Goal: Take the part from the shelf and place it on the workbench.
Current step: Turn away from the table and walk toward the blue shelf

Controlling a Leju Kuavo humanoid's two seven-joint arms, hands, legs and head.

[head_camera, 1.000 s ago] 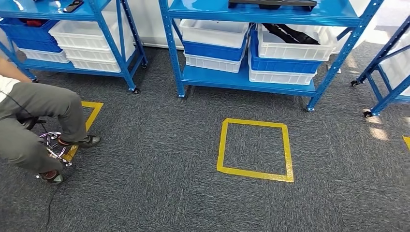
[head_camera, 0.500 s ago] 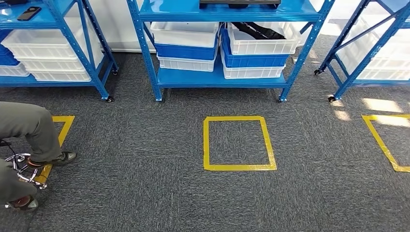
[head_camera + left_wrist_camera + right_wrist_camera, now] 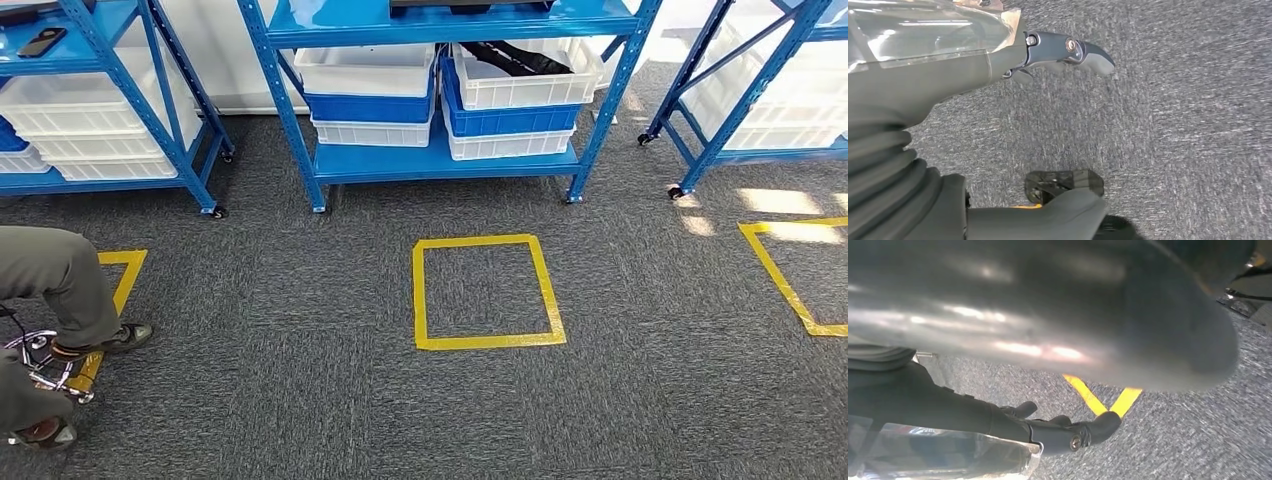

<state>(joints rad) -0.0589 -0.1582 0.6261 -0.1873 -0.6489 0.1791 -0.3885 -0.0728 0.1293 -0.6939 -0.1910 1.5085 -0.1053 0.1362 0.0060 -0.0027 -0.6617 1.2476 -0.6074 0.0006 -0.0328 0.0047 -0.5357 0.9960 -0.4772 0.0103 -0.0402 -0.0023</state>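
The seated person in grey trousers (image 3: 50, 280) is cut off by the left edge. The black part (image 3: 515, 57) in the white plastic bin (image 3: 520, 85) is half hidden. The right hand (image 3: 1068, 432) is blurred, its grip wide open and empty.

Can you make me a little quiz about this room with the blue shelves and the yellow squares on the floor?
1. True or false: a bin stands inside the yellow tape square in front of the middle blue rack.
2. Which bin holds the long black part? A) the top white bin of the right stack on that rack; B) a blue one; C) one on the carpet.
3. What colour is the bin straight under that one?

Key: 1 false, the square has only carpet in it. 2 A. 3 blue.
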